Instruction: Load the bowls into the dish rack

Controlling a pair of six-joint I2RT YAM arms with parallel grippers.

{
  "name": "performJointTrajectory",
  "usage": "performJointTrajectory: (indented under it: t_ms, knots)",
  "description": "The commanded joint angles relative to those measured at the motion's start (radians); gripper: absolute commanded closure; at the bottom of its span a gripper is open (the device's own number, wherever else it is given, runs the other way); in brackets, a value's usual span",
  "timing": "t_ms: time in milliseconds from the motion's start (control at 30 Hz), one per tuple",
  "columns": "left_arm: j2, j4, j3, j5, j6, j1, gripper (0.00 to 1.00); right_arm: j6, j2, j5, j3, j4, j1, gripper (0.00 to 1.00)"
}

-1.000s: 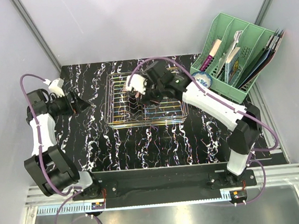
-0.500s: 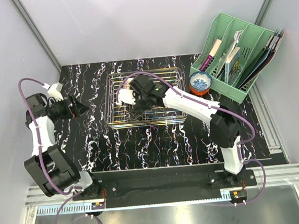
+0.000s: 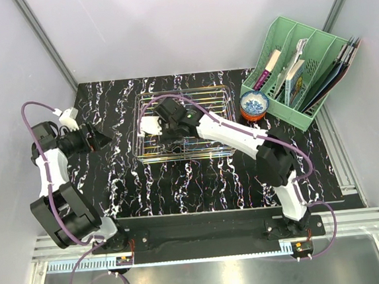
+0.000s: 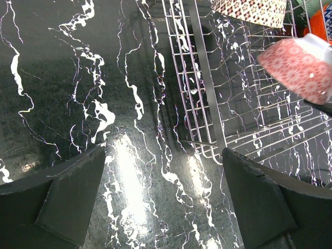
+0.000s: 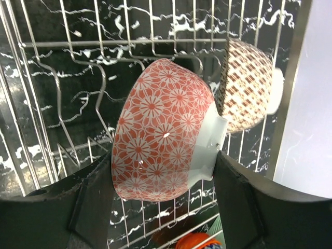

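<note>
Roughly mid-task: the pink-red floral bowl [image 5: 166, 129] is tipped on its side low over the wires at the left end of the dish rack [image 3: 216, 100]; can't tell if it's touching them yet. A second patterned bowl [image 5: 249, 93] is already in the rack just beyond it, near the back wall, also looks tipped on edge. Not loaded: a blue-and-white bowl [image 3: 254, 102] sitting on an orange-red bowl [image 3: 245, 116], on the table [image 3: 126, 181] between the rack and the green organiser [image 3: 302, 65]. Fifth bowl: can't find it in any view. So I'd call it one in, one going in, at least two to go. Right gripper [image 5: 163, 176] is clamped on the floral bowl, one finger each side, spread fairly wide. Left gripper [image 4: 163, 202] is fully spread, holding nothing, hanging over bare table left of the rack.
</note>
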Motion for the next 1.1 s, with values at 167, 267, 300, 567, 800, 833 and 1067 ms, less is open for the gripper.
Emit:
performJointTrajectory:
  t_ms: [167, 267, 300, 567, 800, 833, 1067]
  knots:
    - [0.001, 0.023, -0.024, 0.054, 0.041, 0.031, 0.01, -0.03, 0.047, 0.038, 0.087, 0.073, 0.041, 1.0]
    - [0.004, 0.023, -0.029, 0.057, 0.044, 0.036, 0.01, -0.037, 0.05, 0.043, 0.079, 0.073, 0.046, 0.96]
    - [0.004, 0.023, -0.03, 0.06, 0.044, 0.039, 0.01, -0.04, 0.05, 0.046, 0.075, 0.073, 0.048, 0.93]
    - [0.007, 0.023, -0.034, 0.068, 0.047, 0.047, 0.01, -0.048, 0.053, 0.052, 0.044, 0.073, 0.049, 0.41]
    - [0.007, 0.023, -0.04, 0.068, 0.05, 0.051, 0.01, -0.05, 0.062, 0.044, 0.045, 0.072, 0.049, 0.12]
    - [0.007, 0.023, -0.04, 0.071, 0.051, 0.053, 0.01, -0.05, 0.062, 0.041, 0.042, 0.072, 0.048, 0.1]
    - [0.004, 0.022, -0.04, 0.075, 0.053, 0.059, 0.01, -0.022, 0.055, 0.032, 0.041, 0.069, 0.049, 0.04]
